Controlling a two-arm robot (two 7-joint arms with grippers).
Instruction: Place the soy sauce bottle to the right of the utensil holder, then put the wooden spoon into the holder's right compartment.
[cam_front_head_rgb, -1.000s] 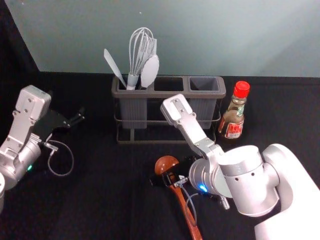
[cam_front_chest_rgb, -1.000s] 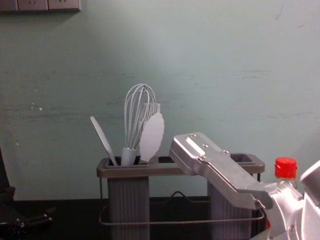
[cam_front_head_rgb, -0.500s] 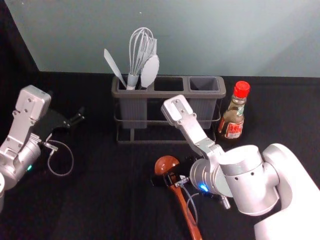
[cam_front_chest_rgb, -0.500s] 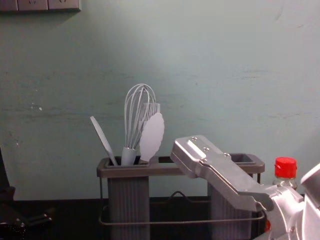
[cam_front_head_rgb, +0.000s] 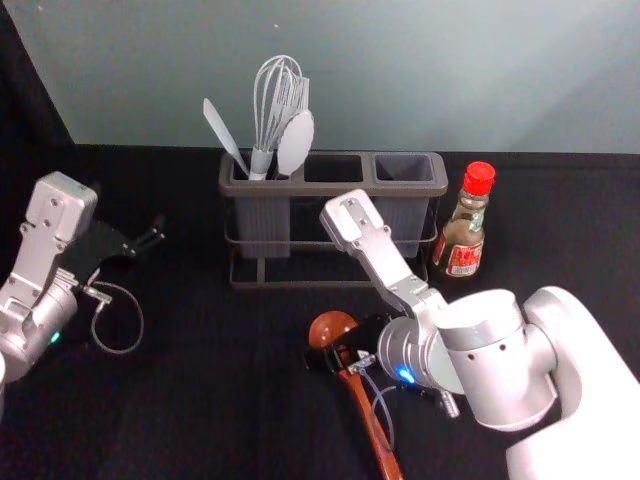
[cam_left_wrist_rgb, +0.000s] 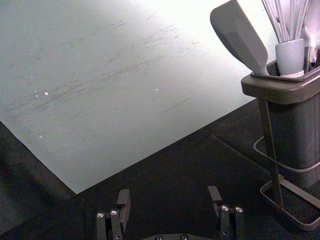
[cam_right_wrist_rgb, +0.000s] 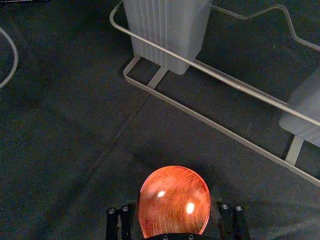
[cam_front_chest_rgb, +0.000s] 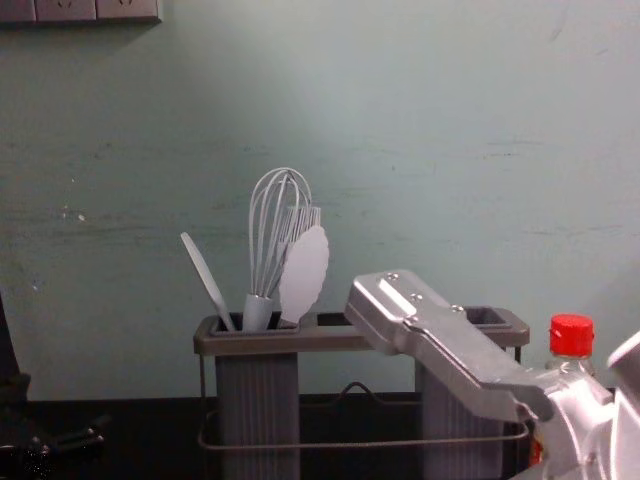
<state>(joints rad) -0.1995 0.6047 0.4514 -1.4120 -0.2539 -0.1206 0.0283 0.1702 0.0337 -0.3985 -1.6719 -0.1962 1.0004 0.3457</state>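
One dark-covered desk (cam_front_head_rgb: 200, 410) carries everything. The right arm (cam_front_head_rgb: 490, 360) reaches in from four o'clock; its raised link stands in the way before the utensil holder (cam_front_head_rgb: 300, 188), so lifting straight toward twelve o'clock could knock the rim beside the right compartment (cam_front_head_rgb: 403, 168). The right gripper (cam_right_wrist_rgb: 173, 207) is closed on the spoon near its bowl; an off-centre grip might let the round head roll or slip. The left gripper (cam_left_wrist_rgb: 169, 196), spread and empty, waits at ten o'clock from the spoon. At the holder's three o'clock the soy sauce bottle (cam_front_head_rgb: 463, 238) stands upright, that step apparently done, though a wide elbow swing could tip it. The wooden spoon (cam_front_head_rgb: 372, 425) lies with its handle toward five o'clock, and may swing if gripped loosely. A whisk (cam_front_head_rgb: 278, 100) and other utensils crowd the left compartment. A thin cable (cam_front_head_rgb: 391, 425) by the handle could snag.
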